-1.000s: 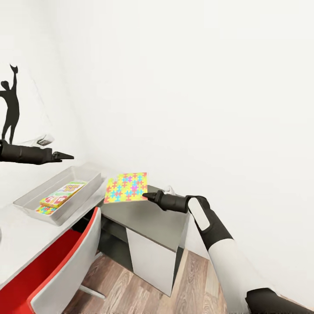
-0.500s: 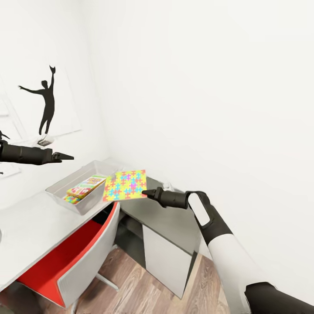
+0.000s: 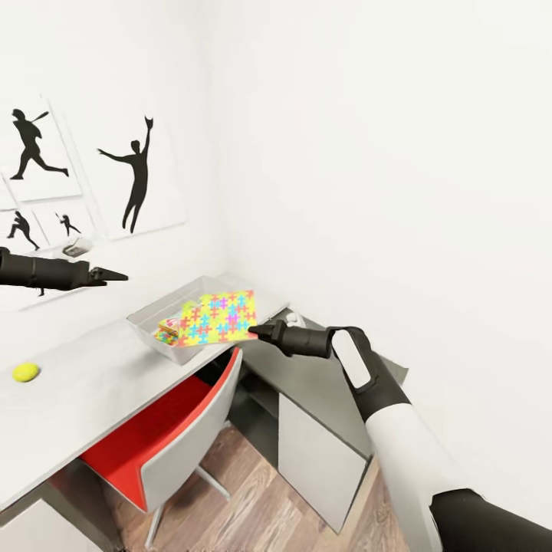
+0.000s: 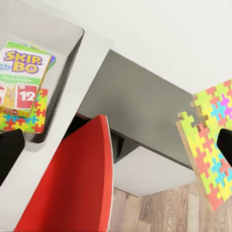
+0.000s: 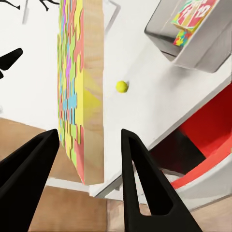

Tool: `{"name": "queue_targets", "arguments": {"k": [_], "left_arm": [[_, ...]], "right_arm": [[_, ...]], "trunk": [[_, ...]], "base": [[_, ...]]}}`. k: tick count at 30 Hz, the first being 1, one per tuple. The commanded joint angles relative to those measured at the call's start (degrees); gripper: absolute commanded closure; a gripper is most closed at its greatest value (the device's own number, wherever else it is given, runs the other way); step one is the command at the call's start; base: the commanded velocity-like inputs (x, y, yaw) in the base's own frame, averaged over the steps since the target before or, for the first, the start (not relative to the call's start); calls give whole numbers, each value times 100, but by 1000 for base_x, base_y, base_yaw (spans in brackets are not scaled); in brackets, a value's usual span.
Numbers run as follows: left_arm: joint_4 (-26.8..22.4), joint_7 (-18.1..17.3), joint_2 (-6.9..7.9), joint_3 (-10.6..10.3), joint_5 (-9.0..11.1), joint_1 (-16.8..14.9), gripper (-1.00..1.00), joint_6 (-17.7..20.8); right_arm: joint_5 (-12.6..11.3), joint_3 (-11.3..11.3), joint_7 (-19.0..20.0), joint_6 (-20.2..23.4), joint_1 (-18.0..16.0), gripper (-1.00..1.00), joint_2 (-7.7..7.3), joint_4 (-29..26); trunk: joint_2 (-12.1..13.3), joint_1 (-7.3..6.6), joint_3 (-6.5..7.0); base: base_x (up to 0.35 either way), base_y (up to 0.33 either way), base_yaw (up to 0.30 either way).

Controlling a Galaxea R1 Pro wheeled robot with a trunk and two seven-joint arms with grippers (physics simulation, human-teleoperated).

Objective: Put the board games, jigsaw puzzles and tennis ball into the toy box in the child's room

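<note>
The puzzle (image 3: 215,318) is a thin flat mat of red, yellow, green and blue interlocking pieces with a pale wooden edge and straight sides. It sits at the centre of the head view, held in the air by the right pincer (image 3: 253,332), whose fingers are clenched on its lower right corner. In the right wrist view the mat (image 5: 79,92) stands edge-on between the two dark fingers (image 5: 140,179).

The mat's far side overlaps the near right corner of the toy box (image 3: 153,316), a shallow grey tray just left of centre. Inside the tray lie the SKIP-BO box (image 4: 21,79) and under it a second puzzle (image 4: 29,118), seen at the upper left of the left wrist view. The tray's far half looks bare.

The ball (image 3: 25,372), small and yellow-green, rests on the counter (image 3: 84,391) at the left edge of the head view, well apart from the tray, with open top between them. The left pincer (image 3: 115,275) hovers at left centre, above the counter and left of the tray; its fingers are spread wide open, grasping nothing.

A red chair (image 3: 165,437) is tucked under the counter at lower left. The dark side unit (image 3: 314,399) joins on the right, over a wood floor (image 3: 253,514). White walls meet in a corner behind, with black silhouette pictures (image 3: 138,172) at upper left.
</note>
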Motion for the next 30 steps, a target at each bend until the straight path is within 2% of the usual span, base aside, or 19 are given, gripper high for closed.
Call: {"name": "queue_targets", "arguments": {"k": [1,6,12,18,30], "left_arm": [[-3,-55,-3,9,-56,-7,-100,57],[3,-55,7,33,-25,-6,-100,57],[5,-55,-25,31,-20,1,-100,57],[13,-55,-16,40,-20,2,-100,57],[23,-55,-2,45,-20,3,-100,57]], "right_arm": [[30,-4,44,48,-21,100,2,-10],[30,-8,47,245,-219,100,2,-18],[27,-15,45,295,-264,100,2,-17],[35,-31,43,308,-266,100,2,-23],[50,-48,43,326,-288,100,-4,-26]], "trunk": [[-13,4,-15],[-13,4,-24],[-13,4,-36],[-13,4,-49],[-13,4,-54]], "base": [[0,0,291],[0,0,291],[28,-5,291],[180,-151,285],[220,-207,45]]}}
